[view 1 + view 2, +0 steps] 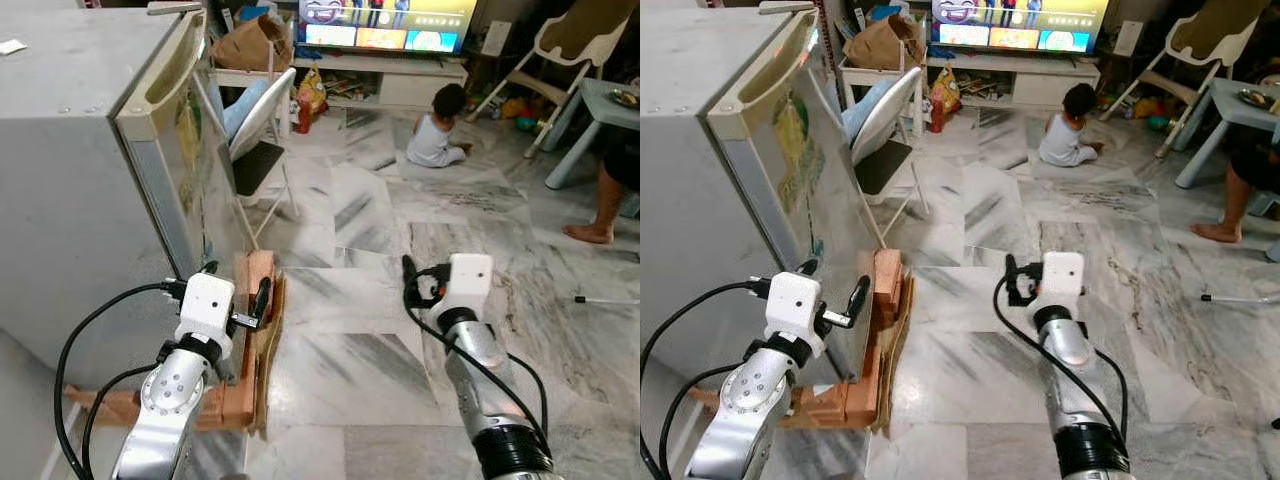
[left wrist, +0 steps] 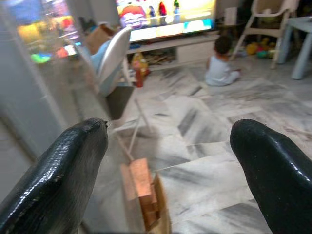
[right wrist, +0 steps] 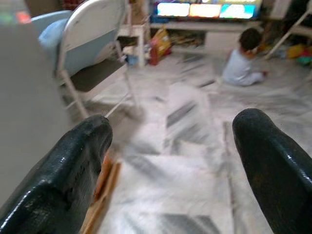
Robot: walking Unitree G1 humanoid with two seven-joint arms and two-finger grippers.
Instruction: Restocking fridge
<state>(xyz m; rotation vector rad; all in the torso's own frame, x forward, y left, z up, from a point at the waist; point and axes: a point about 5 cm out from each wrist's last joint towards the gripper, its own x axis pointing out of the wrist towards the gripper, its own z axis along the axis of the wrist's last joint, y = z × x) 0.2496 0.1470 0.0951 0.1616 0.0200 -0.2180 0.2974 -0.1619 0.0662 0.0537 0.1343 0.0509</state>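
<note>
Fridge (image 1: 90,170) interior hidden behind its door; both grippers' fingers (image 2: 53,185) apparently spread, holding nothing.

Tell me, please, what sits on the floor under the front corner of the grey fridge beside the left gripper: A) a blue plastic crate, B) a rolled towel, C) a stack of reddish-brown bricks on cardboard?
C: reddish-brown bricks on flattened cardboard lie at the grey fridge's base, just beyond the open left gripper.
</note>
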